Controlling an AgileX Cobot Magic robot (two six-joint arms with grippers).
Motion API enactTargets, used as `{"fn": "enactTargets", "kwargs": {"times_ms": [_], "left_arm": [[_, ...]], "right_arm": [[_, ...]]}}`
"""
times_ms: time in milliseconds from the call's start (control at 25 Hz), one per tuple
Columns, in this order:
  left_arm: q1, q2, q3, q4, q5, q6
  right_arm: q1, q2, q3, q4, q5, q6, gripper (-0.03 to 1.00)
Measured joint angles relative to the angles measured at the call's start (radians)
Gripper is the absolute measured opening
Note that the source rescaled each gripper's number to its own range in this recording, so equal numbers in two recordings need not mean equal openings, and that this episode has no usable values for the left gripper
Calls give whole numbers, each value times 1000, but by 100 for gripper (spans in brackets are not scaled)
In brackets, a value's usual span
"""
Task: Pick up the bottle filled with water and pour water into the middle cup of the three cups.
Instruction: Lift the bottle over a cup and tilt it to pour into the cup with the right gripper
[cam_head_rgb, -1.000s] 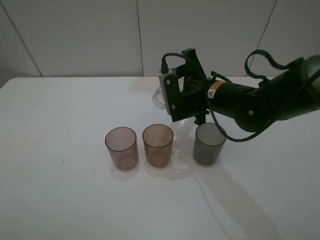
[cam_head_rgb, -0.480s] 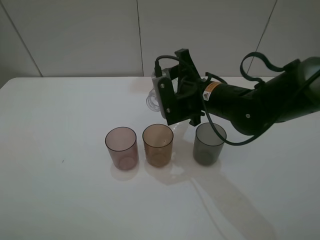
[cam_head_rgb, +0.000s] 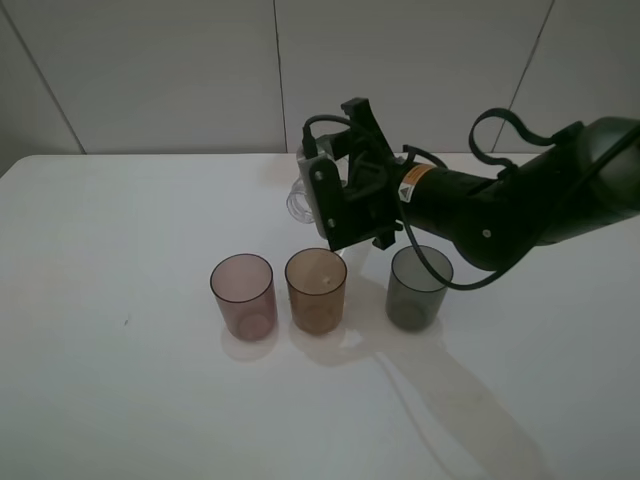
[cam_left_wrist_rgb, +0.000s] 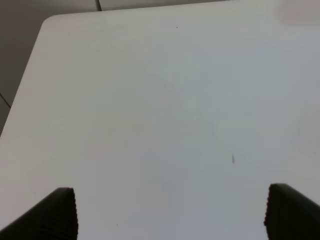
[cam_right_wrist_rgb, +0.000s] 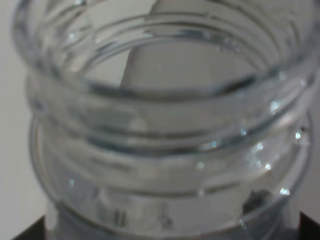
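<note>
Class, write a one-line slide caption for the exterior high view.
Right gripper holds the clear bottle tipped sideways near the amber middle cup, flanked by the pink cup and grey cup.

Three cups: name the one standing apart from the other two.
The dark grey cup, at the row's right end: a wide gap separates it from the amber cup, which stands close beside the pink cup.

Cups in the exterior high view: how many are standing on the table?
3, in a row: a pinkish-mauve cup on the left, an amber-brown cup in the middle, a dark grey cup on the right. None appears hidden.
</note>
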Motion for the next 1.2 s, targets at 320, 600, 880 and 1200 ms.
{"fn": "enactTargets", "kwargs": {"times_ms": [320, 600, 880, 1200], "left_arm": [[0, 0, 0, 0, 0, 0], [0, 0, 0, 0, 0, 0], [0, 0, 0, 0, 0, 0], [0, 0, 0, 0, 0, 0]], "right_arm": [[0, 10, 0, -1, -40, -45, 0], [0, 10, 0, -20, -52, -60, 0], [-3, 10, 0, -33, -65, -60, 0], [-11, 10, 5, -43, -68, -60, 0]]}}
